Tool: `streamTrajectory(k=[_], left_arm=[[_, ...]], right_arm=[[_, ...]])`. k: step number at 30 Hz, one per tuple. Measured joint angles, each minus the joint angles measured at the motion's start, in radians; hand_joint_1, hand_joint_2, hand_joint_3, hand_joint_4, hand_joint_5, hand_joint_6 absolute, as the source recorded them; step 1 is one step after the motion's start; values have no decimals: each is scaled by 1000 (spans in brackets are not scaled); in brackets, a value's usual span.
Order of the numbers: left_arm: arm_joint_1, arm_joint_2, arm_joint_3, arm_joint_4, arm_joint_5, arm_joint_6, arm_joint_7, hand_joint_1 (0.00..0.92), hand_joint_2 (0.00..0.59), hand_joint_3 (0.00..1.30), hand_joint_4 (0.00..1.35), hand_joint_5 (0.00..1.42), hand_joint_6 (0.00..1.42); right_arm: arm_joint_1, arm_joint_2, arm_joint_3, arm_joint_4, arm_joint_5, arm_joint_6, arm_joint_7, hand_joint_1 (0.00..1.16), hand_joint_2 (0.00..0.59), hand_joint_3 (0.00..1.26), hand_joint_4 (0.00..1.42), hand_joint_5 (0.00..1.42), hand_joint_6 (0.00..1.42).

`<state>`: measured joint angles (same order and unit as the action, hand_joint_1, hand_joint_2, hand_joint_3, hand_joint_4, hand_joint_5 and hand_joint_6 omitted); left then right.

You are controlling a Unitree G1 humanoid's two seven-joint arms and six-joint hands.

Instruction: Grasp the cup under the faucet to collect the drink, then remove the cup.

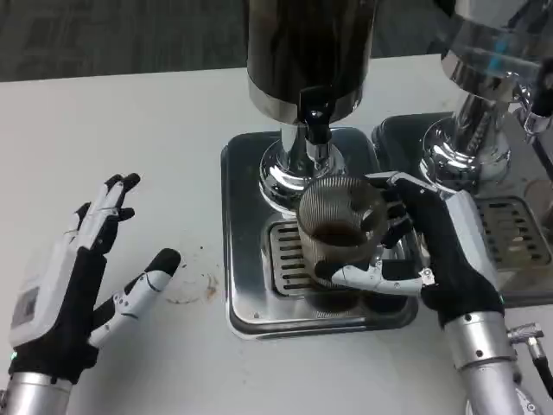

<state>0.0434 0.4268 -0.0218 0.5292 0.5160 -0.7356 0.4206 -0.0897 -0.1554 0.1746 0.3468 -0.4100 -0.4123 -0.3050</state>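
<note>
A clear ribbed cup (335,223) with dark drink in its bottom is held just above the drip tray, in front of the black faucet (316,121) of the dark drink dispenser (309,52). My right hand (429,251) grips the cup from the right, thumb across its near side and fingers around its far side. My left hand (82,277) is held open above the white table at the left, fingers spread, well away from the cup.
The dispenser sits on a steel drip tray (246,259) with a slotted grate. A second dispenser (488,78) with its own tray stands close at the right, beside my right forearm. A faint ring stain (192,288) marks the table near the left thumb.
</note>
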Motion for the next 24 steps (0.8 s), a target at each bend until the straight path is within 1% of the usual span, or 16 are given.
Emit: streamTrajectory(k=[7, 9, 11, 15, 18, 19, 24], left_arm=[[0, 4, -1, -2, 9, -9, 1, 0, 206, 102, 0, 203, 28], [15, 12, -1, -37, 33, -14, 6, 0, 203, 105, 0, 187, 27], [30, 22, -1, -69, 49, -17, 6, 0, 203, 107, 0, 184, 26], [63, 47, 1, -140, 93, -17, 11, 0, 204, 111, 0, 179, 25], [107, 75, 3, -194, 126, -20, 23, 0, 200, 121, 0, 178, 33], [113, 80, 4, -199, 125, -20, 23, 0, 198, 123, 0, 178, 35], [146, 130, 4, -200, 118, -49, 5, 0, 188, 130, 0, 174, 39]], right_arm=[[66, -11, -11, -101, 2, 15, 30, 1004, 91, 675, 763, 762, 883], [98, -13, -14, -144, 8, 18, 52, 1004, 91, 675, 763, 762, 884], [117, -13, -15, -167, 12, 20, 68, 1004, 91, 675, 763, 762, 884], [151, -12, -17, -216, 20, 25, 92, 1006, 91, 676, 763, 762, 886], [178, -10, -17, -252, 22, 27, 107, 1011, 92, 676, 763, 762, 896], [183, -10, -17, -258, 23, 28, 110, 1012, 92, 676, 763, 762, 898], [218, -5, -15, -311, 25, 32, 133, 1009, 91, 681, 763, 775, 902]])
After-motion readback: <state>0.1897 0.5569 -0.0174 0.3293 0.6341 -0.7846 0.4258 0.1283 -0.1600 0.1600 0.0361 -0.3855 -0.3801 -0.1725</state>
